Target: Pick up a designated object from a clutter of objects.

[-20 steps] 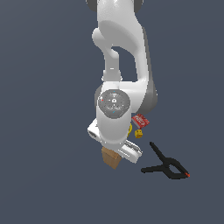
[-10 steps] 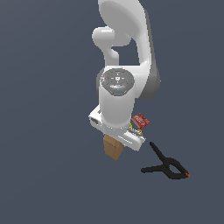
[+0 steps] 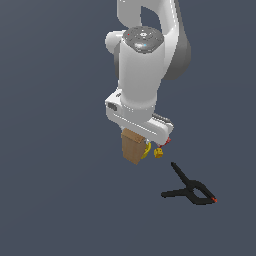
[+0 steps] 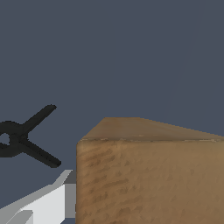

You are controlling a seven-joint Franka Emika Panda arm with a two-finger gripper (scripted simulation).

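Since a second ago our arm is rising with the brown box pinched in the end effector, clear above the black clamp, so we are keeping the squeeze firm and the lift straight.

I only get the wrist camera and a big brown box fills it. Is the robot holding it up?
Observer: Yes. In the exterior view the brown box hangs under the gripper, tilted, with the floor showing well below it.
Operator: I see a black thing next to it. What is that?
Observer: A black spring clamp. It has red tips, which your view cuts off.
Operator: Is anything else close to the box?
Observer: A yellow cup peeks out just behind the box, on the exterior view's right.
Operator: Anything more?
Observer: A tiny yellow cube sits beside that cup.
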